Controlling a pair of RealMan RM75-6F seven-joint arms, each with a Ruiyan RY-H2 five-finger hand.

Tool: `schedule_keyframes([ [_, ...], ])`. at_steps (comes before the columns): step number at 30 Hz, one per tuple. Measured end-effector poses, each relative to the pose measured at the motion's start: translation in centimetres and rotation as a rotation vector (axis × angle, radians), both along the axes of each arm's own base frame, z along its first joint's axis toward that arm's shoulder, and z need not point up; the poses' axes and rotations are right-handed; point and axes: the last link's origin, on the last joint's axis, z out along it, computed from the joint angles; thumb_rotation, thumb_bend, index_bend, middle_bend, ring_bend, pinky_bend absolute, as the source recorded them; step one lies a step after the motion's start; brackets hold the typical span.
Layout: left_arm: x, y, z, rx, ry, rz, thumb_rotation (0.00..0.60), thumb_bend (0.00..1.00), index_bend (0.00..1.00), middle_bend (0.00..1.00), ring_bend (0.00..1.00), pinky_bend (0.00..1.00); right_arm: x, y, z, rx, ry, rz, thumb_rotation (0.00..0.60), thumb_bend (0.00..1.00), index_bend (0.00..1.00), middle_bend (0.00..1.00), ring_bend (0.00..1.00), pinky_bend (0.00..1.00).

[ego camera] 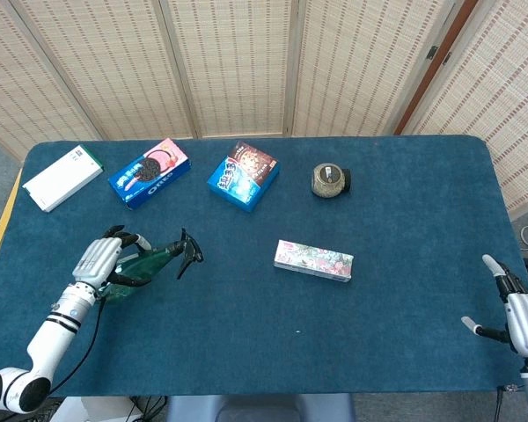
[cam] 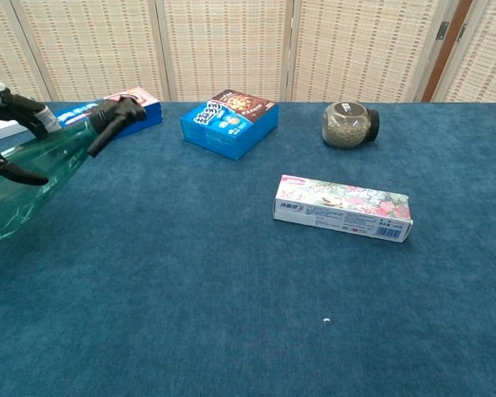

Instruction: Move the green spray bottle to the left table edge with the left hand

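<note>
My left hand (ego camera: 104, 262) grips the green spray bottle (ego camera: 145, 264) around its body and holds it above the table, tilted with the black trigger nozzle (ego camera: 188, 249) raised and pointing right. In the chest view the green spray bottle (cam: 33, 178) fills the left edge, its nozzle (cam: 116, 113) up near the Oreo box, with the fingers (cam: 12, 112) of that hand curled over it. At the table's near right corner my right hand (ego camera: 517, 312) hangs with fingers spread and nothing in it.
Along the far side lie a white box (ego camera: 62, 177), a blue Oreo box (ego camera: 149, 171), a blue cookie box (ego camera: 243, 175) and a small jar (ego camera: 329, 179) on its side. A flowered toothpaste box (ego camera: 313, 259) lies mid-table. The table's left edge (ego camera: 2, 230) is beside my left hand.
</note>
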Motion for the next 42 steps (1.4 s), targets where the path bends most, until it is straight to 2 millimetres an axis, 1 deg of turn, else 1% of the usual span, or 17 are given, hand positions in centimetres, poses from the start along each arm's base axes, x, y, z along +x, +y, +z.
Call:
schedule_keyframes([
  [4,-0.6,-0.3,0.6,0.063,-0.164,0.033,0.6,0.0,0.65,0.54,0.28,0.1,0.1,-0.2,-0.1,-0.002,-0.004,0.004,0.6,0.0,0.11,0.16,0.21,0.41],
  [8,-1.7,-0.9,0.9,0.139,-0.315,0.06,0.6,0.0,0.65,0.54,0.28,0.1,0.3,-0.3,0.1,-0.01,-0.003,0.013,0.6,0.0,0.11,0.16,0.21,0.41],
  [17,-3.9,-2.4,0.4,0.223,-0.489,0.084,0.6,0.0,0.66,0.55,0.28,0.1,0.9,-0.8,0.7,-0.024,0.009,0.03,0.6,0.0,0.11,0.16,0.21,0.41],
  [25,-5.0,-3.3,-0.6,0.319,-0.572,0.049,0.6,0.0,0.66,0.55,0.28,0.1,0.9,-0.7,0.5,-0.02,0.004,0.024,0.6,0.0,0.11,0.16,0.21,0.41],
  [33,-5.9,-4.4,-2.2,0.457,-0.626,0.014,0.6,0.0,0.65,0.56,0.28,0.1,0.8,-0.6,0.3,-0.017,-0.002,0.021,0.6,0.0,0.11,0.16,0.21,0.41],
  [38,-6.6,-5.0,-3.5,0.506,-0.666,0.027,0.6,0.0,0.64,0.56,0.28,0.11,0.8,-0.6,0.3,-0.015,-0.004,0.021,0.6,0.0,0.11,0.16,0.21,0.41],
  [42,-7.2,-5.3,-4.0,0.528,-0.688,0.048,0.6,0.0,0.63,0.56,0.28,0.1,0.7,-0.6,0.2,-0.013,-0.007,0.018,0.6,0.0,0.12,0.16,0.21,0.41],
])
